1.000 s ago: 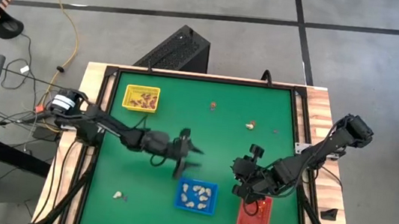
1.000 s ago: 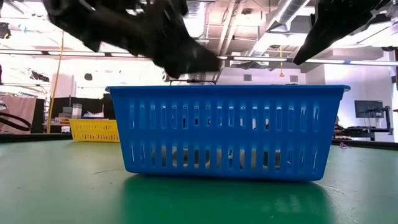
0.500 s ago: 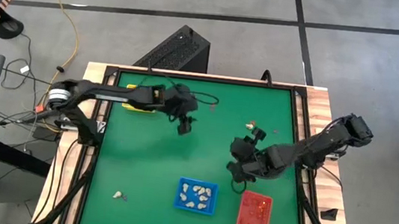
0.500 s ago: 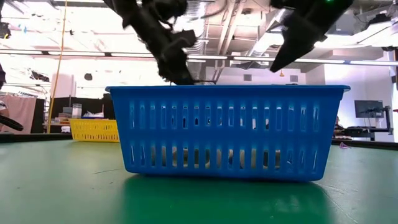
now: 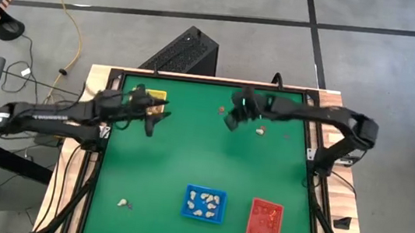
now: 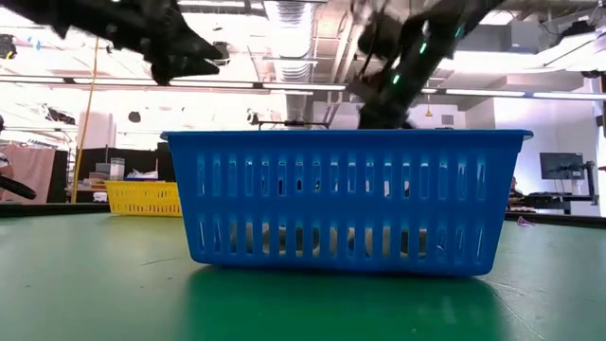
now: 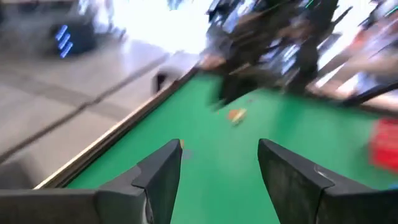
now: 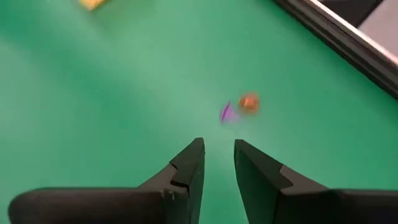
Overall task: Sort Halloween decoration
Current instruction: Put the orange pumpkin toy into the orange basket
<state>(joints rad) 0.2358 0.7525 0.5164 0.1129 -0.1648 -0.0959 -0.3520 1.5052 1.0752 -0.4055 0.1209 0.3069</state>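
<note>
My left gripper point(image 5: 150, 118) hangs at the far left of the worktop, fingers point(image 7: 163, 174) spread wide and empty. My right gripper point(image 5: 232, 119) reaches far centre, fingers point(image 8: 188, 167) narrowly parted, empty.

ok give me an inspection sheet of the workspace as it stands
surface: green mat in a wooden-edged frame.
job's things: whitish trinkets in the blue tray; orange-red ones in the red tray; dark ones in the yellow tray; loose trinkets at the far edge, far right and near left.
clutter: nothing seen.
grippers: left gripper open and empty beside the yellow tray; right gripper empty, jaws a little apart, near the far-edge trinket.
cables: yellow cable and dark leads on the floor at left.
surroundings: grey floor, black box behind the table.
</note>
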